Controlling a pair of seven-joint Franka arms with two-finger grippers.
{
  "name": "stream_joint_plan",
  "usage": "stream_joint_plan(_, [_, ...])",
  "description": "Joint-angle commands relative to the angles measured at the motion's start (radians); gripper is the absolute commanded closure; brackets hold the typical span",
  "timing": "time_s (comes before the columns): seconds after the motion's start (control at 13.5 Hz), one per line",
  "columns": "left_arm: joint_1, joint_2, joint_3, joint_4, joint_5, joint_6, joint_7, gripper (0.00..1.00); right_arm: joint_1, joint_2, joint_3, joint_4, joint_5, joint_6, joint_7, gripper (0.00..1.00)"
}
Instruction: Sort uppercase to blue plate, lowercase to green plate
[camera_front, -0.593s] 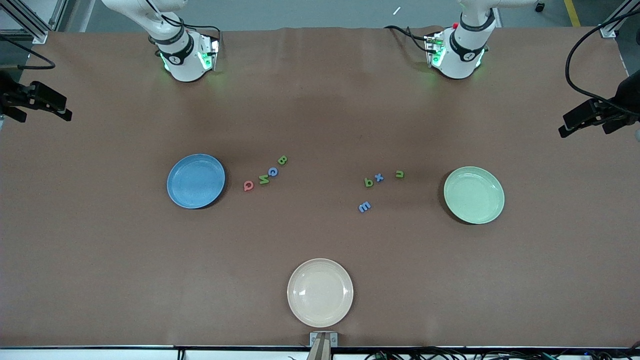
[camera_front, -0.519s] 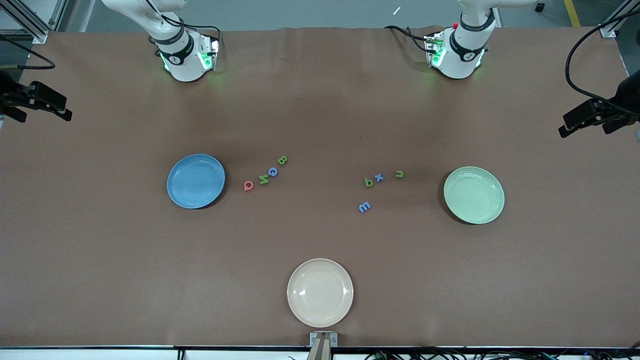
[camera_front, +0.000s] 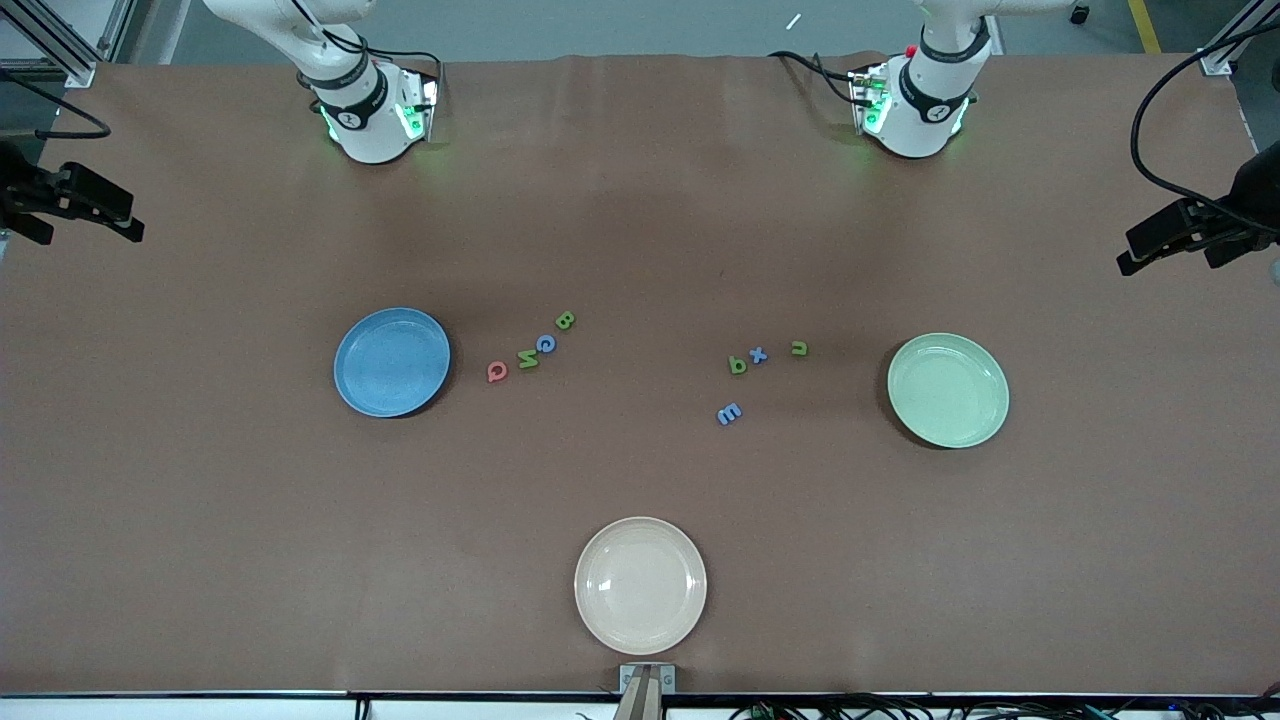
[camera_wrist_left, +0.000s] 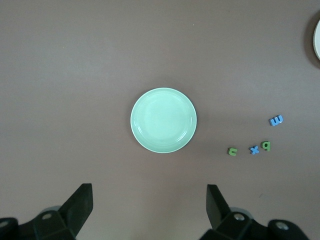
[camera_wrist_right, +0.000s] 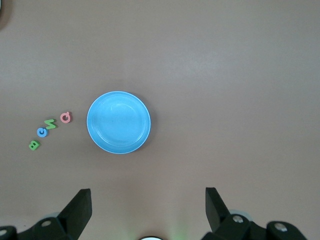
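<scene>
The blue plate (camera_front: 391, 361) (camera_wrist_right: 118, 122) lies toward the right arm's end. Beside it on the table lie the uppercase red Q (camera_front: 497, 372), green N (camera_front: 527, 359), blue C (camera_front: 546, 344) and green B (camera_front: 565, 320). The green plate (camera_front: 947, 390) (camera_wrist_left: 163, 120) lies toward the left arm's end. Near it lie the lowercase green u (camera_front: 799, 348), blue x (camera_front: 759, 354), green p (camera_front: 737, 365) and blue m (camera_front: 729, 413). Both plates are empty. My left gripper (camera_wrist_left: 150, 192) is open, high over the table by the green plate. My right gripper (camera_wrist_right: 147, 195) is open, high by the blue plate.
An empty cream-beige plate (camera_front: 640, 585) sits near the table edge closest to the front camera. My black grippers hang over both ends of the table (camera_front: 70, 200) (camera_front: 1190, 235). The arm bases (camera_front: 370, 115) (camera_front: 915, 100) stand along the edge farthest from the front camera.
</scene>
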Motion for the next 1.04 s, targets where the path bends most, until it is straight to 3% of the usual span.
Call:
stream_joint_plan(0.0, [-0.011, 0.022, -0.007, -0.010, -0.015, -0.006, -0.014, 0.00, -0.004, -0.018, 0.000, -0.001, -0.001, -0.007, 0.005, 0.00])
stream_joint_plan(0.15, [-0.040, 0.063, -0.028, -0.012, -0.018, -0.010, -0.063, 0.00, -0.008, 0.006, 0.000, 0.008, 0.003, -0.004, 0.007, 0.00])
stream_joint_plan(0.37, [-0.102, 0.156, -0.089, -0.006, -0.020, 0.019, -0.288, 0.00, -0.016, 0.082, 0.000, 0.017, -0.007, 0.043, -0.006, 0.00])
stream_joint_plan(0.67, [-0.200, 0.304, -0.128, -0.009, -0.018, 0.164, -0.567, 0.00, -0.071, 0.224, 0.000, 0.034, -0.010, 0.089, -0.010, 0.00])
stream_joint_plan(0.96, [-0.306, 0.442, -0.128, -0.009, -0.014, 0.336, -0.806, 0.00, -0.054, 0.241, 0.005, -0.001, 0.008, 0.192, 0.078, 0.00])
